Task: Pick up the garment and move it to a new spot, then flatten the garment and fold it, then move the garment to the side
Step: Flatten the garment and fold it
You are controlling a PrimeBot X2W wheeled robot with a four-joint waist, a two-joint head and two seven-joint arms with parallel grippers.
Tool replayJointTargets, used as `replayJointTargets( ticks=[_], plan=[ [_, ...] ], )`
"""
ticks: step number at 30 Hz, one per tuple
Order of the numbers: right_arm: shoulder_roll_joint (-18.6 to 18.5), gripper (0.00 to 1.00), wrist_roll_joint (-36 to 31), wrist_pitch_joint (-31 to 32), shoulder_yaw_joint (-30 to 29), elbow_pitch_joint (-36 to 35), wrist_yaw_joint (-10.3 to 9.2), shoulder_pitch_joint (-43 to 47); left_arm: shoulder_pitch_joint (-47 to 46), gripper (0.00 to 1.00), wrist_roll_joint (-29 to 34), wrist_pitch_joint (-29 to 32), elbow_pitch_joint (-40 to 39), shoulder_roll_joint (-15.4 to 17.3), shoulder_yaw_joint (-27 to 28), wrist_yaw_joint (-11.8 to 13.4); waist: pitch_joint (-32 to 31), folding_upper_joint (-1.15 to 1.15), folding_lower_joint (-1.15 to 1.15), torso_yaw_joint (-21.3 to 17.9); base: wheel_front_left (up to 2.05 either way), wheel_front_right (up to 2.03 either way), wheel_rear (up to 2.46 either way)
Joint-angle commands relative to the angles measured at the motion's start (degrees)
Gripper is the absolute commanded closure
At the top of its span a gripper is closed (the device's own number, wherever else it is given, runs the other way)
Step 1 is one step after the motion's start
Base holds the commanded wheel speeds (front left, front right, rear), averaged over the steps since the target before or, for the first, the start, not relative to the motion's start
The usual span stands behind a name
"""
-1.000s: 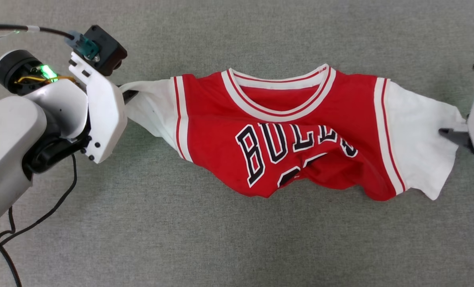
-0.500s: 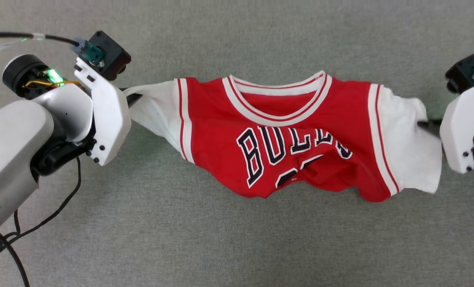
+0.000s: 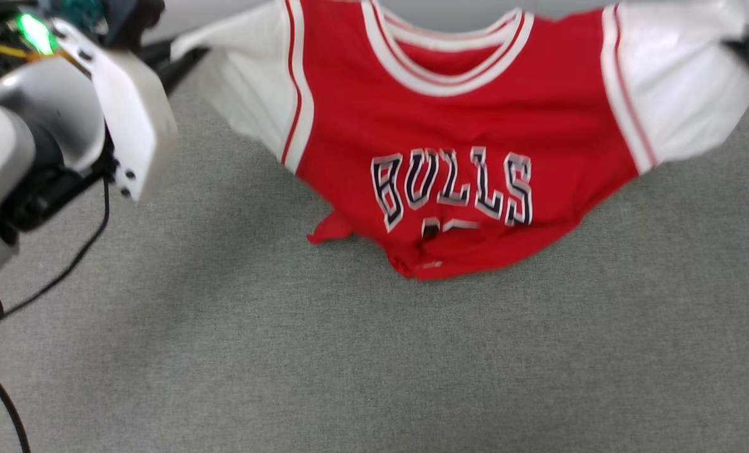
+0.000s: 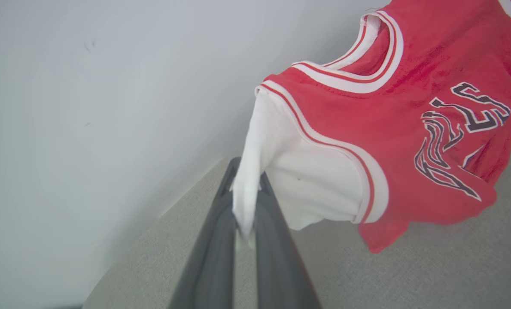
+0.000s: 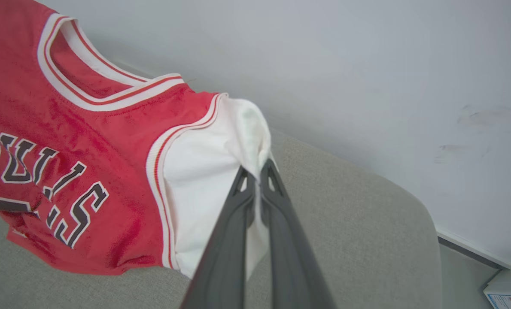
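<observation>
Underneath everything, a grey woven surface [image 3: 374, 352]. Behind it, in both wrist views, a plain pale wall [image 4: 88, 86].

Lifted above that surface and spread between the two grippers, the garment [image 3: 456, 126]. Front turned toward the head camera, collar uppermost, hem hanging down. Long axis sleeve to sleeve, running left to right across the head view, with a sag through the middle. Shoulder tops and back of the collar close to that view's upper edge. "BULLS" readable in black, white-outlined letters. Number below it swallowed by folds, apart from a scrap. Hem crumpled and tucked under itself, one red corner poking out to the left. Contact between the lowest fold and the surface impossible to judge. Grippers and parts of the garment in the head view smeared by motion blur.

At upper left of the head view, a pale forearm housing [image 3: 116, 119], blurred, cropped by the frame edge, with a green light [image 3: 31, 28] glowing on it.

Left gripper [image 4: 247, 184] clamped hard on the edge of the white sleeve at the robot's left, with cloth pinched between the dark fingers and a strip trailing down the gap. Right gripper [image 5: 257, 178] likewise closed on the opposite white sleeve, fingers almost meeting with fabric between them.

Black cables [image 3: 66, 270] looping at lower left. In the bottom right corner of the right wrist view, a sliver of a white box [image 5: 506, 296] with blue print, too cropped to identify.
</observation>
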Motion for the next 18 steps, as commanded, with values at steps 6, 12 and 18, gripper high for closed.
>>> replayJointTargets(
  ticks=[6, 12, 18],
  plan=[
    [0.69, 1.00, -3.37, -2.17, -4.08, 0.12, -0.04, -9.84, -8.48, 1.00, 2.24, -1.46, 1.14, -2.69, 3.81, 1.00, 3.01, 0.00, 0.00, 0.48, 0.00, 0.00, 0.00],
    [4.67, 1.00, -9.87, -0.55, -6.26, 3.44, -0.04, -21.81, -18.39, 1.00, 4.62, -2.75, 6.04, -5.89, 7.21, 0.43, 8.62, 0.00, 0.00, 0.54, 0.00, 0.00, 0.00],
    [9.78, 1.00, -17.16, -1.35, -8.90, 8.15, -0.04, -34.32, -29.44, 1.00, 7.21, -5.08, 13.55, -9.43, 10.22, -0.70, 14.23, 0.00, 0.00, 0.73, 0.00, 0.00, 0.00]
  ],
)
